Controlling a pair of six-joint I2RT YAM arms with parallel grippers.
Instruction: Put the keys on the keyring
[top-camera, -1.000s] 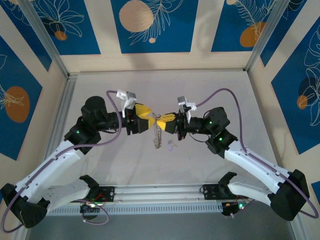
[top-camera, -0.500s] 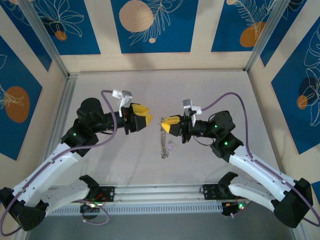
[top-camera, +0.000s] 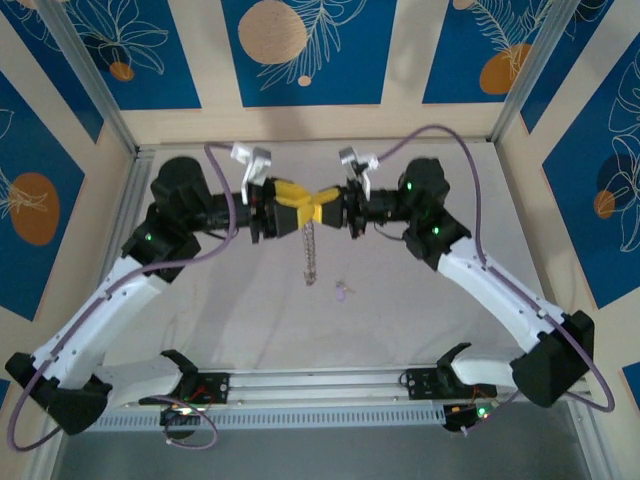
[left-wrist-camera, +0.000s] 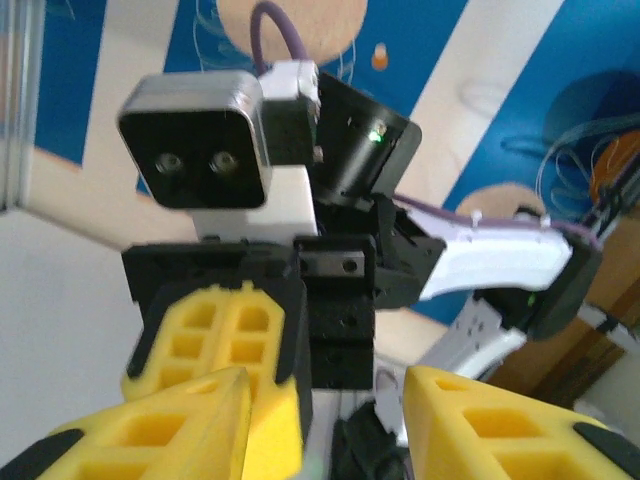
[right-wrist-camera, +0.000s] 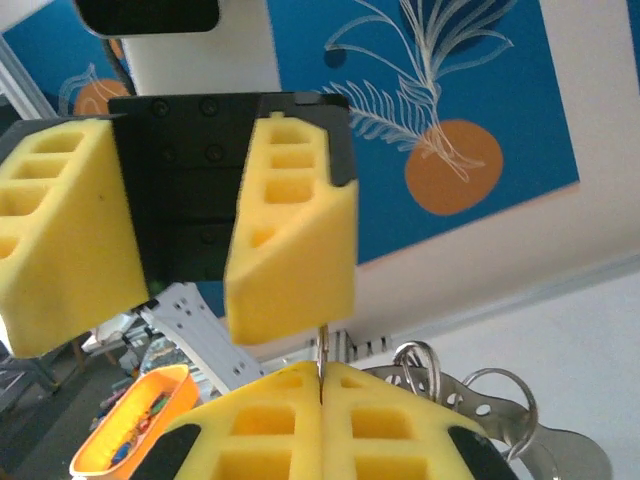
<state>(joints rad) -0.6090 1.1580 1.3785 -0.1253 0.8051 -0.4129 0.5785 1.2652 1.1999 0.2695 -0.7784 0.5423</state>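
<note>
In the top view my right gripper (top-camera: 323, 203) and left gripper (top-camera: 303, 207) meet tip to tip above the middle of the table. The right gripper (right-wrist-camera: 321, 385) is shut on the thin metal edge of the keyring (right-wrist-camera: 321, 345), and a silvery beaded chain (top-camera: 311, 255) hangs straight down from the meeting point. The left gripper (left-wrist-camera: 330, 440) is open; its yellow fingers (right-wrist-camera: 290, 230) stand apart just beyond the pinched ring, one close over it. One pale whitish-lilac key (top-camera: 343, 290) lies on the table below, right of the chain's end.
Silvery metal loops on a perforated strap (right-wrist-camera: 470, 390) show at the lower right of the right wrist view. Purple cables (top-camera: 440, 135) arc over both arms. The table's back wall (top-camera: 310, 125) is a short way behind the grippers.
The grippers drew apart half a second ago, then rose toward the back of the table and met again. The chain travelled with the right gripper. The left jaws have narrowed.
</note>
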